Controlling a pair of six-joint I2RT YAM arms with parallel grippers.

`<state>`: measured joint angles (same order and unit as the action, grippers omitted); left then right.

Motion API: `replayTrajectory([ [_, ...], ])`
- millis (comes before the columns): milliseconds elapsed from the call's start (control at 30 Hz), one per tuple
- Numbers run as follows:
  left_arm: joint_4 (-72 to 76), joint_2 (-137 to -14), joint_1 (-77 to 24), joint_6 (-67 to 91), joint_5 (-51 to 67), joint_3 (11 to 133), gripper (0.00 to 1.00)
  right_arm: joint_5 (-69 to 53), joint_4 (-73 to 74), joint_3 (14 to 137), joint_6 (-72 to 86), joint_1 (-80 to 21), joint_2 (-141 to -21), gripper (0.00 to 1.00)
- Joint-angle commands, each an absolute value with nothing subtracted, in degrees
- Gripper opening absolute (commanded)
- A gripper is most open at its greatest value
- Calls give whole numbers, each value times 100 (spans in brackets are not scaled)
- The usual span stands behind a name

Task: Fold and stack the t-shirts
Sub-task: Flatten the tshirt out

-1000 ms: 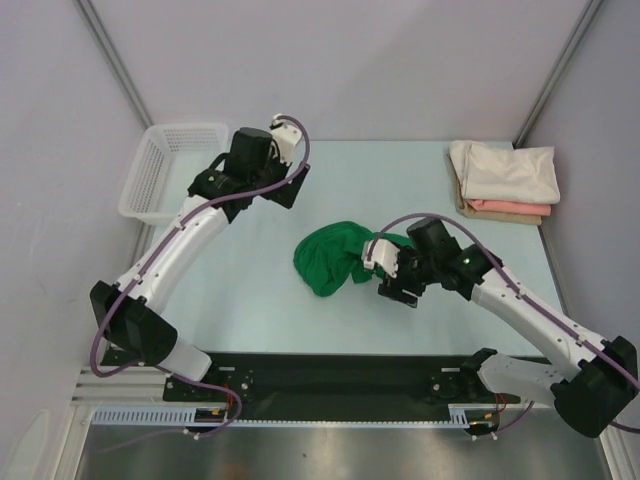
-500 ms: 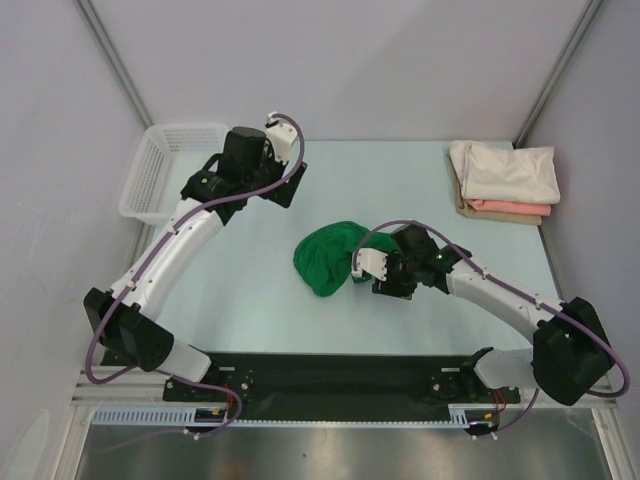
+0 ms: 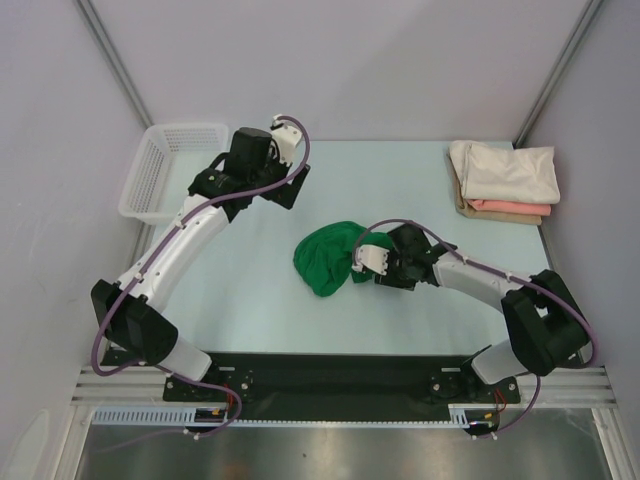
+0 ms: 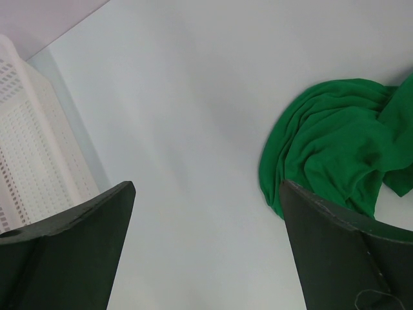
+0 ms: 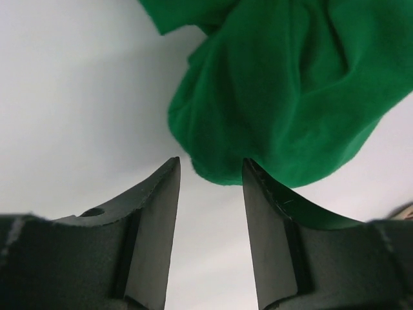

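The bright green t-shirt [image 3: 325, 258] lies crumpled in a heap mid-table; the left wrist view has it at the right [image 4: 329, 148]. My right gripper [image 3: 364, 267] is low at the heap's right edge. Its jaws stand a narrow gap apart, and a rounded lobe of the green cloth [image 5: 284, 84] reaches just between its fingertips [image 5: 211, 161] without being pinched. My left gripper [image 3: 287, 186] hovers wide open over bare table to the upper left of the heap, nothing between its fingers [image 4: 206, 184]. A folded cream t-shirt [image 3: 505, 170] rests on a salmon-pink one [image 3: 510, 209] at the back right.
A white plastic mesh basket [image 3: 165, 170] stands at the back left, beside my left arm; its wall fills the left of the left wrist view [image 4: 32, 148]. Grey walls close in the table on three sides.
My right arm has pushed left and down into the green heap's edge while its jaws narrowed. The left arm shifted slightly and came back; its jaws stay wide.
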<state>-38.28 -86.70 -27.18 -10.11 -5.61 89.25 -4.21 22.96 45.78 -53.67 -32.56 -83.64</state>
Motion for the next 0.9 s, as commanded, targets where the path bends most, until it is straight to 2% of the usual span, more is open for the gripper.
replayTrajectory([
  [0,-3735,-8640,-2698,-993,-475,9105,99,-115,1802,4693,-5466,-3156,-8455,49],
  [133,-3735,-8605,-2698,-976,-457,9088,99,-176,1898,4755,-5572,-3111,-8569,48],
  [233,-3718,-8552,-2698,-993,-483,9027,99,-237,1986,4825,-5590,-3120,-8596,41],
  [333,-3700,-8482,-2690,-1002,-492,8921,99,-290,2135,4956,-5590,-3111,-8570,21],
  [367,-3700,-8473,-2689,-1002,-492,8903,99,-307,2214,4992,-5590,-3103,-8526,7],
  [400,-3691,-8464,-2689,-1002,-492,8877,99,-316,2258,5027,-5590,-3111,-8491,2],
  [500,-3683,-8411,-2689,-1011,-501,8886,99,-308,2539,5246,-5625,-3085,-8254,0],
  [733,-3656,-8183,-2663,-1124,-676,8772,98,-343,3470,6968,-5625,-3243,-7288,0],
  [867,-3735,-7964,-2681,-1642,-817,8736,89,-413,3840,8415,-5634,-3681,-6900,0],
])
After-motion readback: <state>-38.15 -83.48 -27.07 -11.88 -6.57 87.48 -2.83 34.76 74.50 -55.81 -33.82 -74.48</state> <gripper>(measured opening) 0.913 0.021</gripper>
